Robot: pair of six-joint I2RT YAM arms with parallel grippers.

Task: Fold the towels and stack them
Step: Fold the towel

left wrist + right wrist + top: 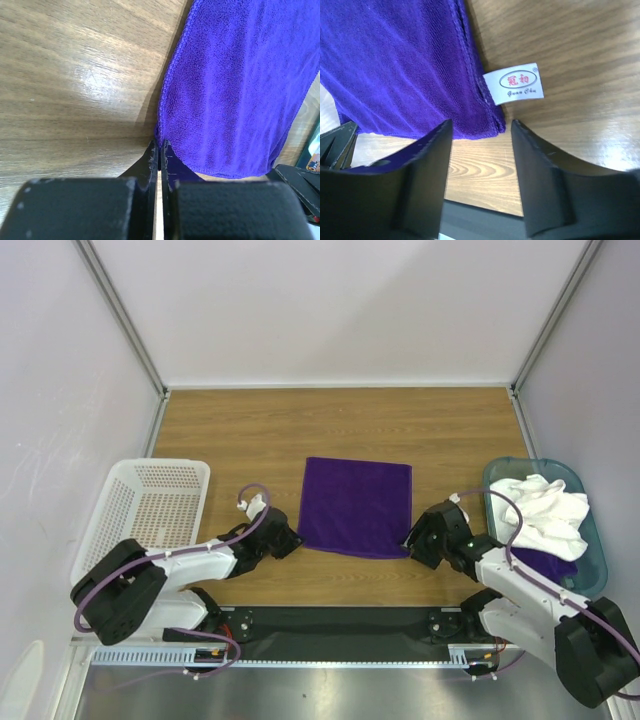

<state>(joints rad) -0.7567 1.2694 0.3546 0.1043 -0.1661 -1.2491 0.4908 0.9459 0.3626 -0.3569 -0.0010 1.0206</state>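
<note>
1. Purple towel (357, 507): plush, roughly square, lying flat at mid-table. Its near-left corner hem is nipped between the pressed-together black jaws of the left gripper (160, 145).
2. Right gripper (481, 127): jaws spread, straddling the near-right corner beside a white printed tag (514, 83).
3. Wood-grain table (250, 430) beneath. Crumpled white towel (540, 510) fills the teal bin (596, 550) at right; perforated white basket (150, 505) at left.
</note>
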